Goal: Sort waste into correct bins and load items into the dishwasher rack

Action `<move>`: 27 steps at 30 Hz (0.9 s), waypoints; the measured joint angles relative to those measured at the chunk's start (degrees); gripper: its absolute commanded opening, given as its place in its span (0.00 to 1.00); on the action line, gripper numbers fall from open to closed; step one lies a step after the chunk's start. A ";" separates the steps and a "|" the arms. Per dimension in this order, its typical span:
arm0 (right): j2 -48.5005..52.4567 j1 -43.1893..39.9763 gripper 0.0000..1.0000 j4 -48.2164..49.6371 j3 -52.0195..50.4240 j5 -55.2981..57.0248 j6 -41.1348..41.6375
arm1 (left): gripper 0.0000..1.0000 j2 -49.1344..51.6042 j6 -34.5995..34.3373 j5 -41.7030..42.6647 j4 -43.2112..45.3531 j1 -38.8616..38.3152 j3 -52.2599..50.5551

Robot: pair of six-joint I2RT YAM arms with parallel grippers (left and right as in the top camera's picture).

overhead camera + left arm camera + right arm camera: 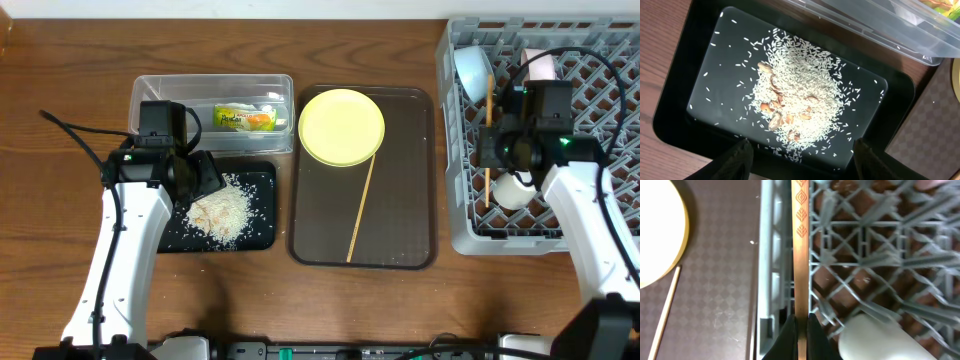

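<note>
My left gripper (pixel 203 176) hangs open over the shallow black tray (pixel 262 225), its fingers (pixel 802 161) empty. A heap of white rice (pixel 225 210) with a few brown bits lies in that tray (pixel 705 65); the heap fills the middle of the left wrist view (pixel 800 95). The green-and-orange wrapper (pixel 247 118) lies in the clear tub (pixel 160 92). My right gripper (pixel 490 150) is shut on a wooden chopstick (pixel 489 100) over the grey rack's left side (pixel 448 120). The right wrist view shows the fingers (pixel 801 330) pinching it (pixel 801 250).
The brown tray (pixel 400 200) holds the yellow plate (pixel 341 126) and a second chopstick (pixel 361 210). In the rack are a light blue bowl (pixel 472 68), a white cup (pixel 513 190) and a pale item at the back (pixel 541 66). The cup (pixel 875 340) sits right of my fingers.
</note>
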 measured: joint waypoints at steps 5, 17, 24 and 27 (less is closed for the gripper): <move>3.76 0.02 0.17 1.62 0.00 -2.67 -1.27 | 0.68 0.00 0.00 0.00 0.00 0.02 0.02; 5.18 1.75 0.45 5.97 0.68 -4.96 -2.25 | 0.68 0.00 0.00 0.02 0.02 0.00 0.00; 5.16 10.12 0.48 6.47 1.46 -8.20 1.09 | 0.68 0.00 0.00 0.00 0.02 0.00 0.00; 5.16 16.44 0.49 5.60 1.51 -7.96 3.89 | 0.68 0.00 0.02 0.00 0.02 0.00 0.00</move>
